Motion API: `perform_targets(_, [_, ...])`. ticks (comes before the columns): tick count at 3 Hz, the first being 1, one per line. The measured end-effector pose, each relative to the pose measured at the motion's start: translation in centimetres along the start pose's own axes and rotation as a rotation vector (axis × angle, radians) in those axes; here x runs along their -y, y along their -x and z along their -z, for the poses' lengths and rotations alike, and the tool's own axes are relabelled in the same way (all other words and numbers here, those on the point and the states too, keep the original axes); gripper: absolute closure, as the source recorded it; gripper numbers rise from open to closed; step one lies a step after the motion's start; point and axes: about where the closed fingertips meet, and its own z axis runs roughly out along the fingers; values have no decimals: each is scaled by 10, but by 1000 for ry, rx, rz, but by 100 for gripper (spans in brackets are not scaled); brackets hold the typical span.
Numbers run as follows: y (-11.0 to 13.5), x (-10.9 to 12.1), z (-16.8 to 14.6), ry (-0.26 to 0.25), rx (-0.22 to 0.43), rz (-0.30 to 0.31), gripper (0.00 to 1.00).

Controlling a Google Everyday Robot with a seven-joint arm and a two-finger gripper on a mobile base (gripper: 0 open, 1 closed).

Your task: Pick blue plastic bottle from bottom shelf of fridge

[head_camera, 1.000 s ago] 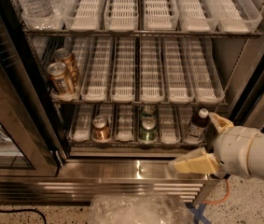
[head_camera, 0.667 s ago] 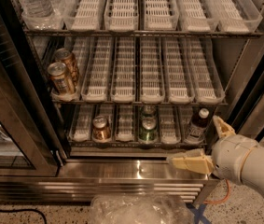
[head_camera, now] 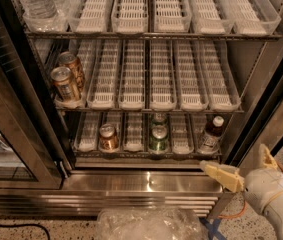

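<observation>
Gripper (head_camera: 234,157): sits at the lower right of the view. It has two fingers (head_camera: 223,175), pale yellow and wedge-shaped, each tapering to a blunt tip, and they are spread wide apart. Their surfaces are matte, with darker shading along the edges. The wrist (head_camera: 273,198) behind them is a smooth, rounded casing in white-grey. A thin tan line crosses the casing. The arm runs out of view at the bottom right corner.

Your small dark white-capped plastic bottle (head_camera: 211,135) stands rightmost on lowest wire rack (head_camera: 131,155), right of green can (head_camera: 158,139); two-finger gripper (head_camera: 236,161) outside, below-right of bottle.
</observation>
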Motion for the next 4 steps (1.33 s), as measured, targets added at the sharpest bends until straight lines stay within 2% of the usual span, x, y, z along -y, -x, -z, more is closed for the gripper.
perform_targets(1, [-2, 10, 5, -38, 15, -42, 0])
perform_targets(2, [-2, 10, 5, -38, 15, -42, 0])
perform_targets(3, [-9, 7, 2, -39, 44, -4, 0])
perform_targets(4, [-26, -4, -4, -57, 94, 84, 0])
